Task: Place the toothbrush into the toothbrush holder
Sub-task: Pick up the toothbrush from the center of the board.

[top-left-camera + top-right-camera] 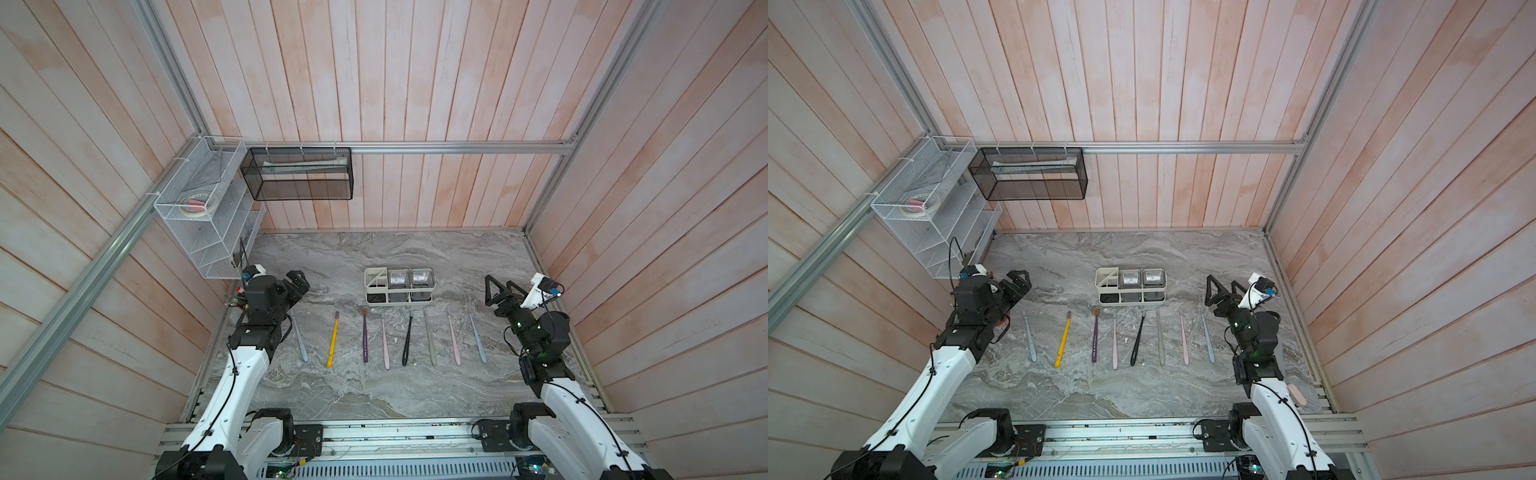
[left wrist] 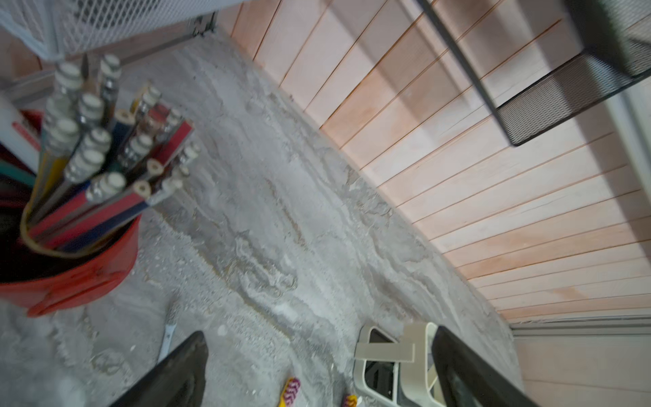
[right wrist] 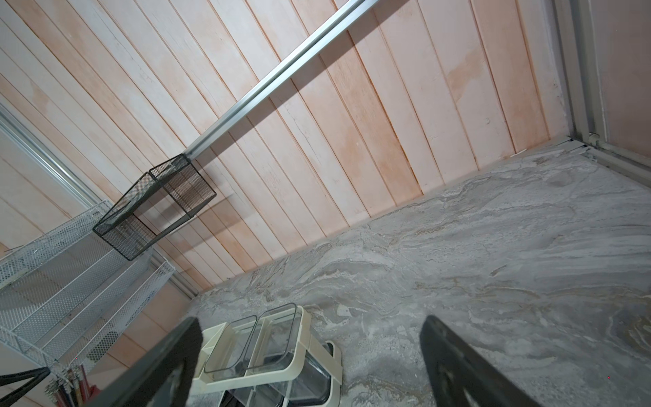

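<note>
Eight toothbrushes [image 1: 407, 340] are laid on the table [image 1: 374, 390], at 6 o'clock of the toothbrush holder [image 1: 367, 286], none yet lifted. Left gripper [image 1: 302, 281] and right gripper [image 1: 498, 284] are held with jaws apart, empty; one handle seems due to be grasped next.

White-shelled arms [image 1: 237, 382], black joints [image 1: 544, 332], thin black cables [image 1: 582, 401], black left tool [image 1: 300, 281] and right tool [image 1: 498, 281].
</note>
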Controlling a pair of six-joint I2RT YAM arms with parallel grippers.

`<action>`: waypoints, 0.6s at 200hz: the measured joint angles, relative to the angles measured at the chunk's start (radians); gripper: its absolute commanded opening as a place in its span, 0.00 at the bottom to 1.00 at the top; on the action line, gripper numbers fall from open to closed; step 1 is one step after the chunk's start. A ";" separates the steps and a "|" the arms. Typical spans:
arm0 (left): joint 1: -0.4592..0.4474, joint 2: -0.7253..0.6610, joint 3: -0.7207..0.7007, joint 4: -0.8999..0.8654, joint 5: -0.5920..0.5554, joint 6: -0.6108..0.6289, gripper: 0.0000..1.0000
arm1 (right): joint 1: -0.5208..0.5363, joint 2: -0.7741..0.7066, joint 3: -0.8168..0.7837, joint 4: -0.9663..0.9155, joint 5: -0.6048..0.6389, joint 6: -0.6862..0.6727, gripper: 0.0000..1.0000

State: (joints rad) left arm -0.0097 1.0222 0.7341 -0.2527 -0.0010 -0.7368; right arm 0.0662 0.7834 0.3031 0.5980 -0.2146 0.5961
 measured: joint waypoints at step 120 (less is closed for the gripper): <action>-0.101 0.211 0.126 -0.389 -0.218 -0.069 1.00 | 0.165 -0.017 0.034 -0.102 0.080 -0.130 0.98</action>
State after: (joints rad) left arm -0.1108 1.2335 0.8597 -0.6418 -0.2192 -0.8059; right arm 0.2310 0.7662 0.3374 0.4957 -0.1345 0.4660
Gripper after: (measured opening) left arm 0.998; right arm 0.981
